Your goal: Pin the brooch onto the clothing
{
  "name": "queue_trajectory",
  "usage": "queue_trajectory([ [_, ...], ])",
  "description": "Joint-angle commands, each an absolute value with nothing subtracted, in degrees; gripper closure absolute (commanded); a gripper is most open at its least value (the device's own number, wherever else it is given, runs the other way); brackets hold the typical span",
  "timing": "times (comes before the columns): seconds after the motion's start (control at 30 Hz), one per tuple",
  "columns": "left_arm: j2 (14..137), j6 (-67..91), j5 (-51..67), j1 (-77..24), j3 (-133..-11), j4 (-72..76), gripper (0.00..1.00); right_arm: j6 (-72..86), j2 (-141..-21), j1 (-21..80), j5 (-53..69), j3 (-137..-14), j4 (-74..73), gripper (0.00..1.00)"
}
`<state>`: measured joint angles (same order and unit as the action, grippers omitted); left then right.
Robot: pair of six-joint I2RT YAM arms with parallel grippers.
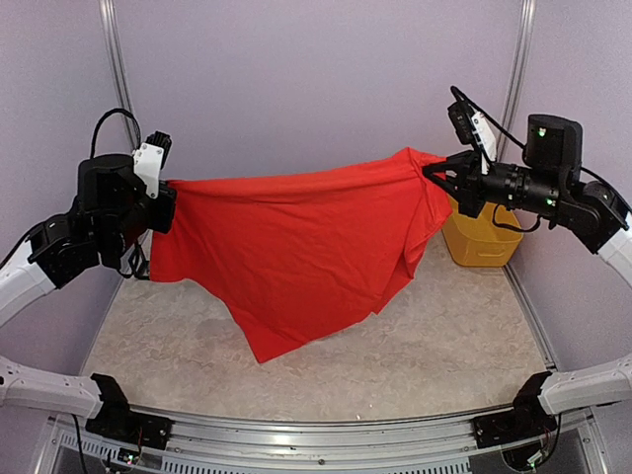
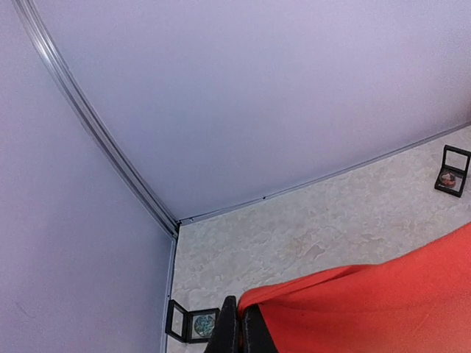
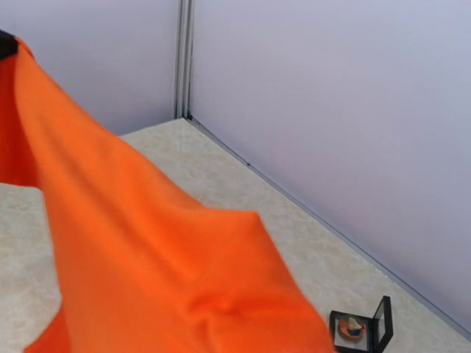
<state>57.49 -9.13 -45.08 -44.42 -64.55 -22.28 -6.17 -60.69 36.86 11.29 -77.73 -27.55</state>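
The left tool is clamped on the shirt's left edge, its jaws pinched together with red cloth between them. The shirt hangs in the air between the two arms, its top edge sagging a little and its lowest corner drooping close to the bench, perhaps brushing it. The right tool is closed on the opposite edge, with loose folds bunched just below it. A yellow bin stands behind and below that tool, near the hanging folds.

The step looks like spreading the shirt so it can lie flat for pinning. To do that well, both arms should come down together and level, with the top edge held taut so the cloth settles without doubling under. The low corner should touch down first, and the rest should then be drawn out away from it. The right side must stay clear of the bin.

In the left wrist view a small black case stands on the bench by the wall with a round piece inside, likely a brooch. The shirt should not land over it.
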Motion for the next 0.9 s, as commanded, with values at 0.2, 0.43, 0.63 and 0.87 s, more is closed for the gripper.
queue_trajectory([
  [0.2,76.7,-14.8,-33.4,-27.2,-83.6,-15.5,1.0,-9.9,-89.3,34.1,9.2,-108.3,-23.5,1.0],
  [0.43,82.5,-19.1,-34.7,-25.0,-92.6,-10.9,1.0,-14.3,-96.7,34.8,13.5,-120.6,-23.9,1.0],
  [0.63,76.8,-11.1,-31.8,-24.7,-72.6,-10.8,1.0,-30.4,-95.6,41.1,14.2,-104.9,-31.7,1.0],
  [0.87,66.6,1.7,-28.2,-30.7,-50.8,-10.7,0.23,-41.4,-103.0,61.7,0.4,-86.0,-36.8,1.0],
])
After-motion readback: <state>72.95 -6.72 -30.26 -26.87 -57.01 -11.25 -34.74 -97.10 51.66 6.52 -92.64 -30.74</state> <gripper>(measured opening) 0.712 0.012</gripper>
